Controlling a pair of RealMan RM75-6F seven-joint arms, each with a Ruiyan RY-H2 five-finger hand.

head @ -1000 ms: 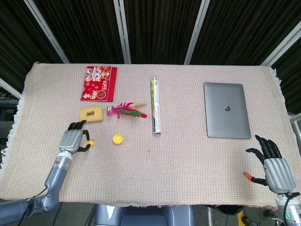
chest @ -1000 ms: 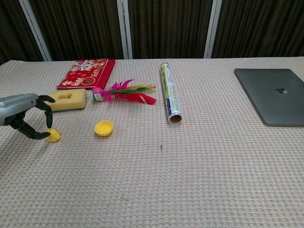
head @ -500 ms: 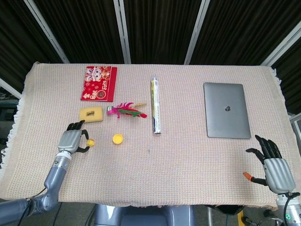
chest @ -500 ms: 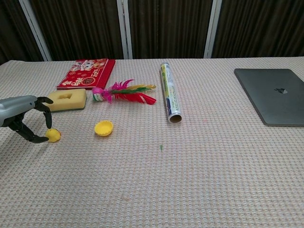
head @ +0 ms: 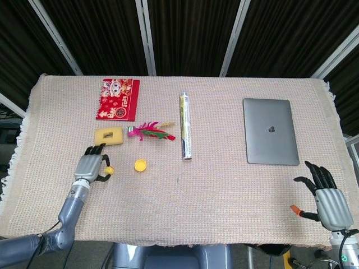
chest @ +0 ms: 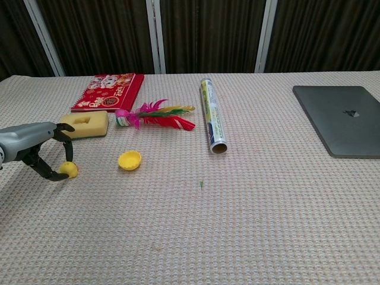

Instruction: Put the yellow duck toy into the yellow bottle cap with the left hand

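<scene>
The left hand (chest: 37,151) pinches the yellow duck toy (chest: 69,170) between curled fingertips, left of the yellow bottle cap (chest: 129,160).

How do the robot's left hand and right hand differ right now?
The left hand has its fingers curled around the yellow duck toy, near the yellow bottle cap; the right hand holds nothing, with its fingers spread. The left sits over the table's left side, the right at the near right corner. Both are grey with dark fingers.
</scene>
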